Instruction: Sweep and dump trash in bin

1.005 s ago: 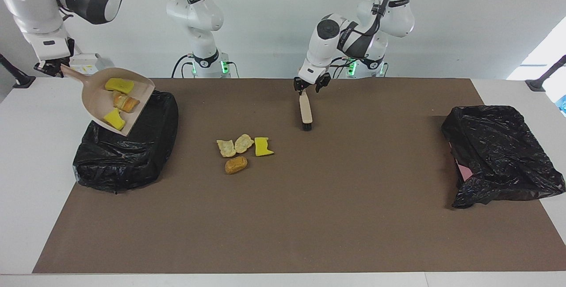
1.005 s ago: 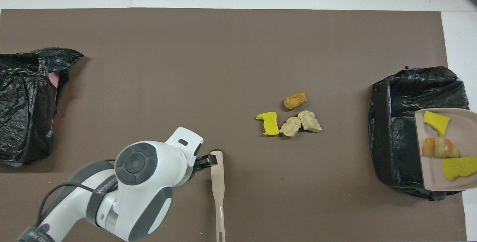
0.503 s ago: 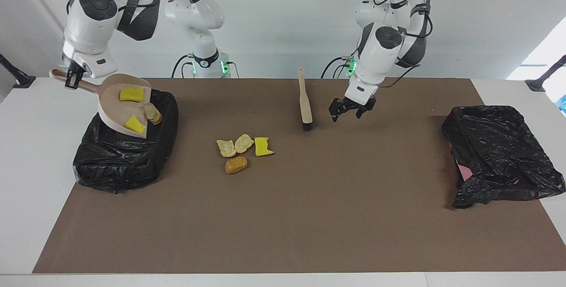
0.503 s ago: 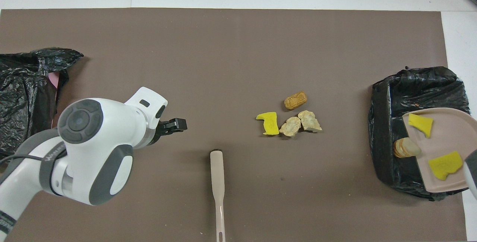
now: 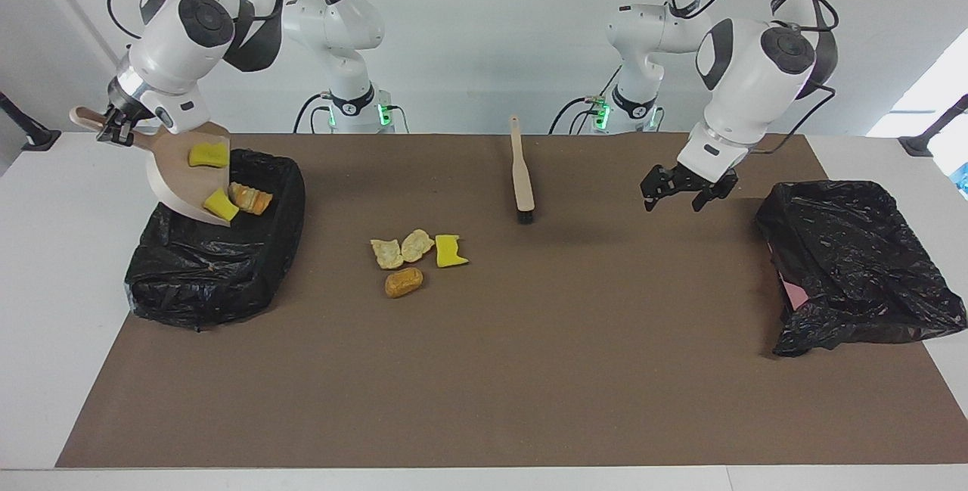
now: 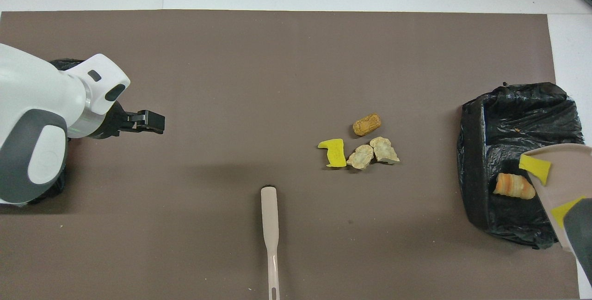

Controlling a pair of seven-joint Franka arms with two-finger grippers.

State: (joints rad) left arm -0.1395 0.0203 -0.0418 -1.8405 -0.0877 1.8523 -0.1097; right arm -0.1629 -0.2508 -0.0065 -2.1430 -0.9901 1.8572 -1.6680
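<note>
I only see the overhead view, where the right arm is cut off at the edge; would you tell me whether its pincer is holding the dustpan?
Observer: Yes, the right pincer is shut on the handle of the dustpan.
Operator: Thank you. Is the dustpan level or tipped?
Observer: Tipped. It slopes steeply down from the handle, with its lip low over the bin.
Operator: And is the left pincer touching the mat?
Observer: No. The left pincer hangs open and empty in the air above the mat, beside the black bag.
</note>
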